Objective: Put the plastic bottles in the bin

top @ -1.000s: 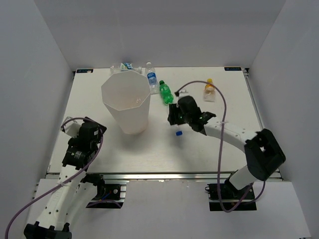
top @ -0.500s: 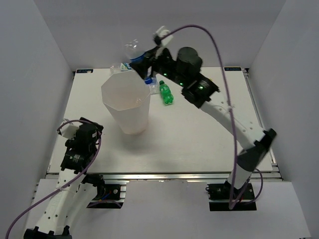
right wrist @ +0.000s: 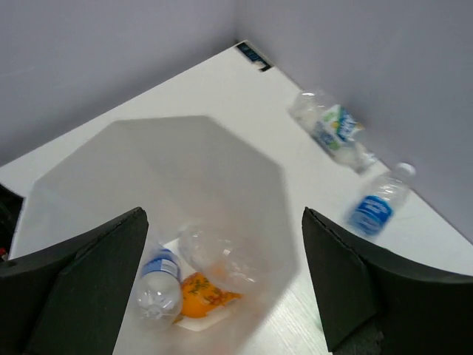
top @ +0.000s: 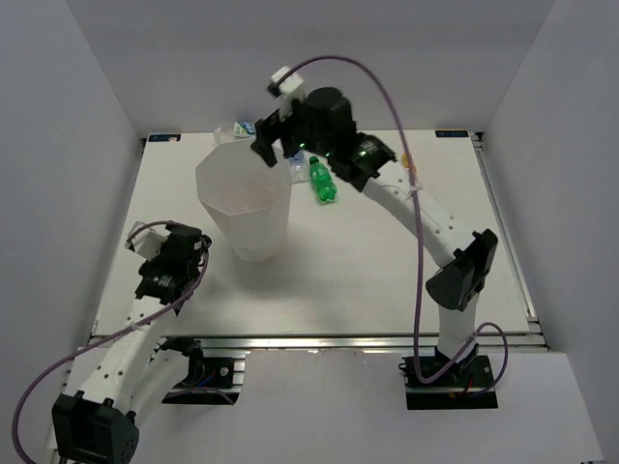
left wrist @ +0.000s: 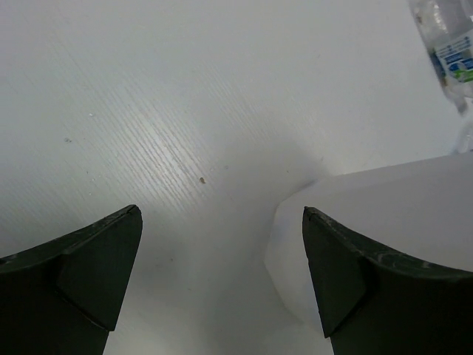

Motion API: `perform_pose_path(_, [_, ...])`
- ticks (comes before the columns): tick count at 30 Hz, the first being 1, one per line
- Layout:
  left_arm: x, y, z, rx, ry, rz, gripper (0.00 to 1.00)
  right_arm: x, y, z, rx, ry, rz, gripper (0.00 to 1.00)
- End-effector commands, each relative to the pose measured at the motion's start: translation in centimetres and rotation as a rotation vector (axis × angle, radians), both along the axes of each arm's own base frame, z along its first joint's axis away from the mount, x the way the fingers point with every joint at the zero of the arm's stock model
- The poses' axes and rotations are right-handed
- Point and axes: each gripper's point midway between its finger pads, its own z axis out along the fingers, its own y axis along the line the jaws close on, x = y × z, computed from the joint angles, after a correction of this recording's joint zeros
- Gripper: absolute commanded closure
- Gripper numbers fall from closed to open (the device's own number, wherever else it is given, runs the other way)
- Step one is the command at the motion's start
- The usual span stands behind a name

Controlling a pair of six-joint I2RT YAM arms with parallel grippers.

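White bin [top: 248, 228], green bottle [top: 323, 182]

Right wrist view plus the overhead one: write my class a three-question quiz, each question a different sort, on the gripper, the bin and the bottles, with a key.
1. True or false: the right gripper hangs open above the bin, holding nothing.
2. Pick one. In the overhead view, the bottle lying on the table just right of the bin is: A green, B red, C black.
3. Fill the gap. At the bottom of the bin, a clear bottle with a blue band lies beside a ____ one.
Key: 1 true. 2 A, the green bottle. 3 orange, the orange bottle.
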Motion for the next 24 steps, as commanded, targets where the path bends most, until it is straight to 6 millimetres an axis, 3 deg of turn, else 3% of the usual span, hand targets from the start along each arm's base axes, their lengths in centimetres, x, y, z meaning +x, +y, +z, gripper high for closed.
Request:
perform_pose_path(1, [1.1,1.2,1.6,0.005,-0.056,0.09,0.02,3.4,-8.0,8.3,0.148,-0.078,-0.184,0.11])
perform_pose_path(3, [1.8,1.6,1.6,-0.002,-0.05,0.112,0.02,5.4,-10.9,7.4,0.167,-0.022,-0.25,0.11])
perform_pose_path(4, [2.0,2.4,1.6,-0.003,-0.043,0.137,0.02,8.1,-14.1,5.6,0.153,0.015,-0.333,0.11])
perform_pose_path(6, [2.6,3.1,1.2,-0.016,-0.011,0.15,0.02,10.6,-17.5,3.5,0.159,0.075,-0.445,0.11])
perform_pose_path(7, [2.5,4.3,0.9,-0.012,0.003,0.188,0.02,12.4,-20.3,1.5,0.139,0.103,-0.513,0.11])
perform_pose_path(10, [2.7,6.0,0.5,-0.017,0.008,0.236,0.02,16.7,-26.2,-1.8,0.106,0.135,-0.704,0.11])
perform_pose_path(11, [3.0,6.8,0.7,-0.024,-0.011,0.258,0.02,17.7,-27.3,-2.9,0.094,0.153,-0.718,0.11])
perform_pose_path(12, [3.2,7.1,0.4,-0.028,-0.001,0.262,0.02,19.4,-29.6,-6.2,0.062,0.219,-0.775,0.11])
perform_pose_path(13, [3.3,7.9,0.7,-0.042,-0.009,0.282,0.02,20.3,-30.7,-6.4,0.061,0.226,-0.8,0.11])
perform_pose_path(14, [3.4,8.3,0.6,-0.048,-0.007,0.291,0.02,21.2,-32.0,-7.9,0.04,0.253,-0.846,0.11])
perform_pose_path(15, [3.3,9.0,0.3,-0.055,0.001,0.314,0.02,22.2,-33.6,-11.8,-0.001,0.334,-0.887,0.11])
perform_pose_path(21, [3.4,10.8,-0.4,-0.087,-0.008,0.372,0.02,24.0,-36.4,-22.0,-0.108,0.48,-0.935,0.11])
perform_pose_path(24, [3.6,11.1,-0.8,-0.101,0.007,0.37,0.02,23.5,-37.9,-26.8,-0.135,0.591,-0.968,0.11])
